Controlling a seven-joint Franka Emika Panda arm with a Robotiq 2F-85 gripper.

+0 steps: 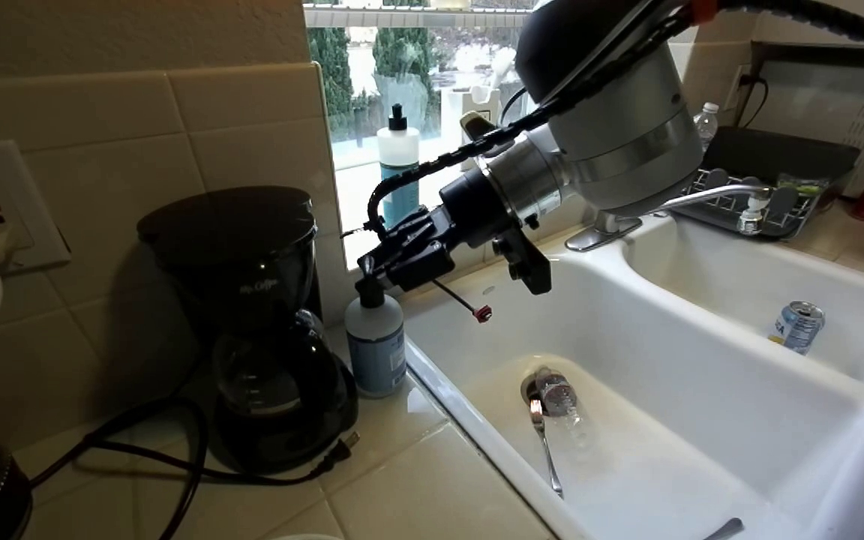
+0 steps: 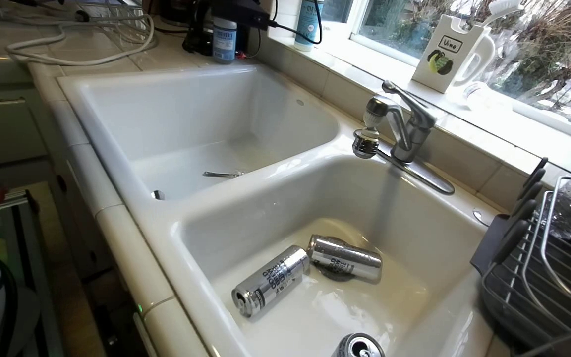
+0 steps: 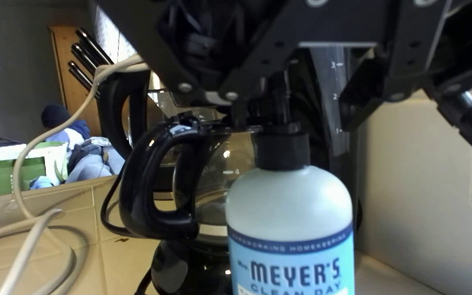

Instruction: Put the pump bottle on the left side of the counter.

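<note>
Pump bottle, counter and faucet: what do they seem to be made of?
Pump bottle: probably smooth plastic, semi-gloss; it looks milky and translucent. Counter: likely glazed ceramic tile, glossy; it is grouted and reflects light. Faucet: polished metal, brightly mirror-like; chrome or steel, unclear.

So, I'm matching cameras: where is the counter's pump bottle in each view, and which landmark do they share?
In an exterior view: pump bottle, left of centre, just below mid-height.
In an exterior view: pump bottle, near the top edge, left of centre.
Wrist view: pump bottle, right of centre, cut by the bottom edge.
Shared landmark: the black coffee maker, beside it in both exterior views, behind it from the wrist.
</note>
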